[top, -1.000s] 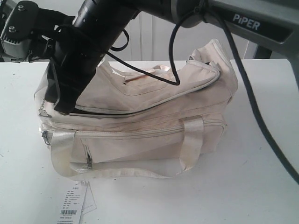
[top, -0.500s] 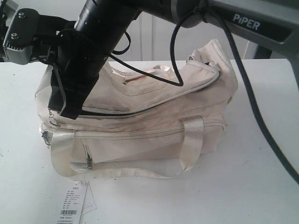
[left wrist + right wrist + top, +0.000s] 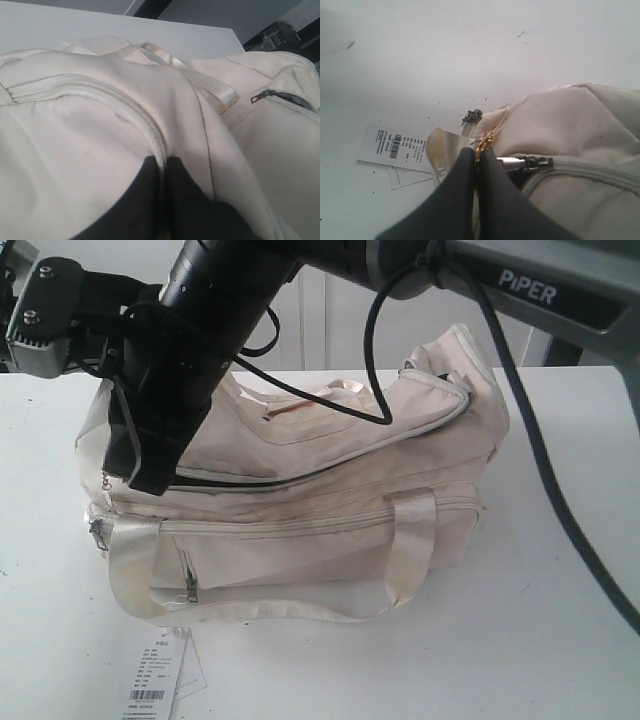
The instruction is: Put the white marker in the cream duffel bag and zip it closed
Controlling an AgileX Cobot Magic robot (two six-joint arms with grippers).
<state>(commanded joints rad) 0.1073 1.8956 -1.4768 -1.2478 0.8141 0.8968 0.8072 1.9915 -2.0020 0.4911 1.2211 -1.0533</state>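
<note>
The cream duffel bag [image 3: 320, 530] lies on the white table, its top flap showing a thin dark slit [image 3: 250, 482] along the main zipper. My right gripper [image 3: 148, 480] reaches across to the bag's left end. In the right wrist view it [image 3: 479, 151] is shut on a small gold-coloured chain pull, beside the metal zipper slider [image 3: 532, 162]. My left gripper [image 3: 165, 165] is shut on the bag's cream zipper edge [image 3: 100, 95]. In the exterior view neither it nor its arm shows. The white marker is not in view.
A white paper tag with a barcode [image 3: 158, 680] lies on the table in front of the bag's left corner, also seen as the tag [image 3: 395, 147]. A looped strap handle [image 3: 400, 560] hangs over the front pocket. A black cable [image 3: 370, 360] droops over the bag.
The left arm has not moved. The right gripper has shifted slightly along the bag's left end. The last half second shows almost no movement.
</note>
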